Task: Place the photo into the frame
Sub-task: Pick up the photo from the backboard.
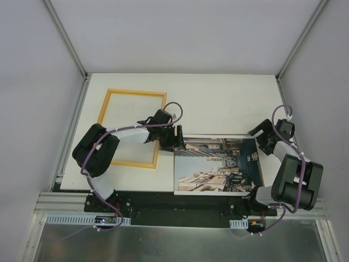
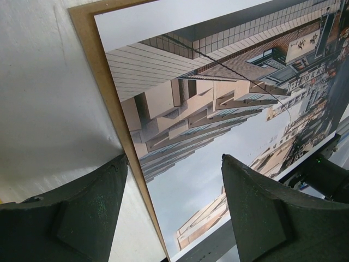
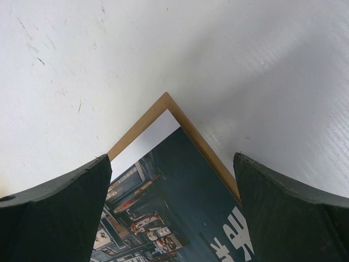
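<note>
Nearest to the arms, the photo (image 1: 218, 165) lies face up at the near edge of the worktop (image 1: 218, 103), on a brown backing panel (image 2: 103, 82) which shows only as a thin border around it. Its near edge seems to pass a little over the worktop's edge. The left claw (image 1: 175, 137) hangs over the far left corner of the photo with its jaws spread, one on each side of the left edge, holding nothing. The right claw (image 1: 260, 136) is over the far right corner, also spread wide and empty. I judge the photo to be light, thin and stiffened by its backing panel. Because it lies flat, a corner or the overhanging edge is probably the best place to pinch it, gently. Farther away on the left, the frame (image 1: 132, 94) lies flat, partly hidden under the left arm.
</note>
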